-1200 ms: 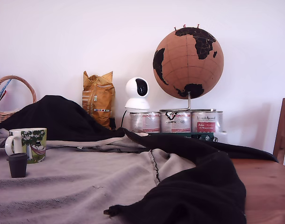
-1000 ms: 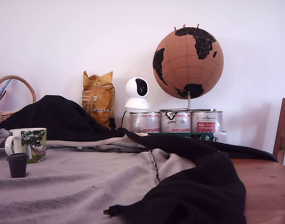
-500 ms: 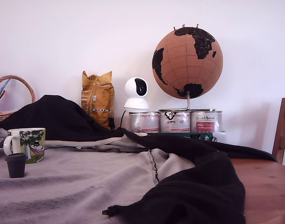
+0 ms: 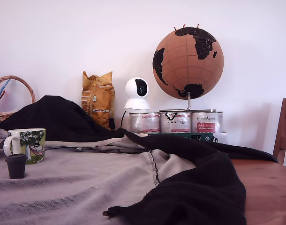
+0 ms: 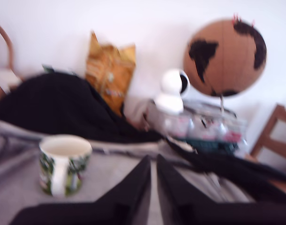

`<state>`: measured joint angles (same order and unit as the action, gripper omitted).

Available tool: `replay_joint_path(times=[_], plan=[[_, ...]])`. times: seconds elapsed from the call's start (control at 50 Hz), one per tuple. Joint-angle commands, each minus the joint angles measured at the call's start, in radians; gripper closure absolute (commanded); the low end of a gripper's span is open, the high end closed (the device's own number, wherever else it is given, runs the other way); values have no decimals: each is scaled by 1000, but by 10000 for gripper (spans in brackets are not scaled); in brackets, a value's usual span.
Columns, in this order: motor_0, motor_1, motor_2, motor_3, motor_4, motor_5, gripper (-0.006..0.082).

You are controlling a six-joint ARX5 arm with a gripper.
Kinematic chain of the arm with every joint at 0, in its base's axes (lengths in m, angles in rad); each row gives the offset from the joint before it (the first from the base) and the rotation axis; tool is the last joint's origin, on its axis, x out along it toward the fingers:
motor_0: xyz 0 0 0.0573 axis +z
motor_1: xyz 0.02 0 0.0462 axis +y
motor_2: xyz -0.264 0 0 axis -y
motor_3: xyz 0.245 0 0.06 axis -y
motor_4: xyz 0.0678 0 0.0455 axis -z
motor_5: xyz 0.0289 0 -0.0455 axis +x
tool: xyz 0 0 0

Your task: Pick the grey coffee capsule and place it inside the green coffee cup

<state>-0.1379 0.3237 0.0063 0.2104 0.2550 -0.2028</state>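
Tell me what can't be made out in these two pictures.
- Tin labels: exterior view, print too small to read.
- Basket: exterior view, cut off by the left edge.
- Grey coffee capsule: missing from the blurred wrist view.
- Tool: wrist view, blurred; out of the exterior view.
- Green coffee cup: wrist view, print smeared.

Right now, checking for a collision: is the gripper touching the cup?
Apart. The wrist view shows grey cloth between the gripper and the cup.
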Motion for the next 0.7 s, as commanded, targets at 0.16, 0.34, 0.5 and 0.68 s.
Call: replay_joint_path(times=[0.16,0.34,0.5,0.68], plan=[[-9,250,-31,152,-33,62,173],[-9,457,-30,342,-62,100,173],[-9,639,-2,446,-61,118,173],[-9,838,73,526,-61,159,181]])
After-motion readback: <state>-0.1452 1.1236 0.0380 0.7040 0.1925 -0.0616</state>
